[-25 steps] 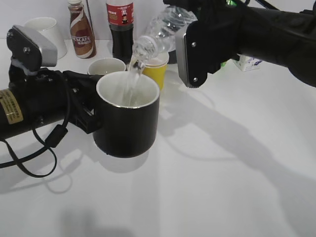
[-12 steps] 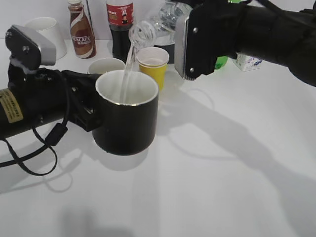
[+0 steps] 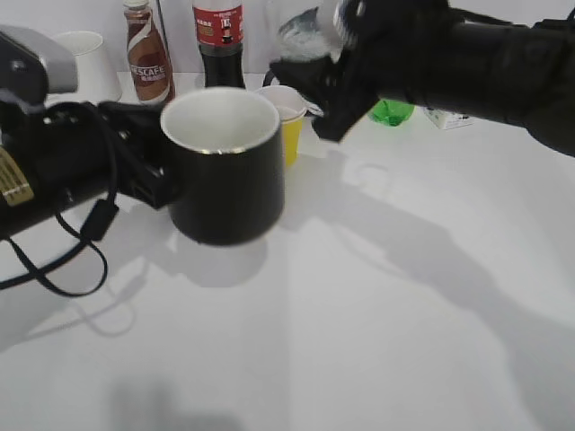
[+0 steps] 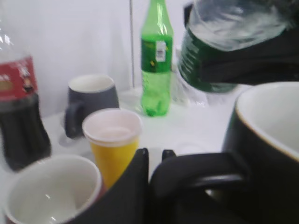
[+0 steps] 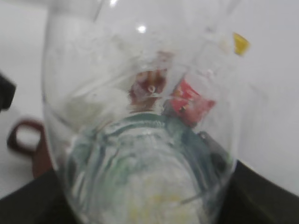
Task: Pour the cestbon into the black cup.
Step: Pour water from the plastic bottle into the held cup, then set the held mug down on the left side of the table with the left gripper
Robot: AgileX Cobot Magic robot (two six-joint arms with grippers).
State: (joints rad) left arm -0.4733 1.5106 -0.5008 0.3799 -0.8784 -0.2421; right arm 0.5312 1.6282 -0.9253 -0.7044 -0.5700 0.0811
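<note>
The black cup (image 3: 225, 166), glossy with a white inside, hangs above the table. My left gripper (image 3: 160, 182) is shut on its loop handle (image 4: 201, 171). In the left wrist view the jaws (image 4: 154, 156) clamp the handle and the cup's rim (image 4: 268, 121) fills the right side. My right gripper (image 3: 332, 76) is shut on the cestbon (image 3: 304, 31), held high behind and to the right of the cup, blurred. Its clear body and dark green label (image 4: 201, 70) show above the cup. In the right wrist view the cestbon (image 5: 140, 116) fills the frame between the jaws (image 5: 145, 203). No stream shows.
Behind the cup stand a yellow paper cup (image 3: 289, 126), a cola bottle (image 3: 218, 40), a Nescafe bottle (image 3: 148, 58) and a white cup (image 3: 83, 56). A green soda bottle (image 4: 156, 60), a grey mug (image 4: 91, 100) and a brown-red mug (image 4: 46, 196) are close by. A carton (image 3: 449, 115) lies far right.
The water stream has stopped. My right gripper turned the bottle back while staying nearly in place. My left gripper lifted the cup slightly up and left.
</note>
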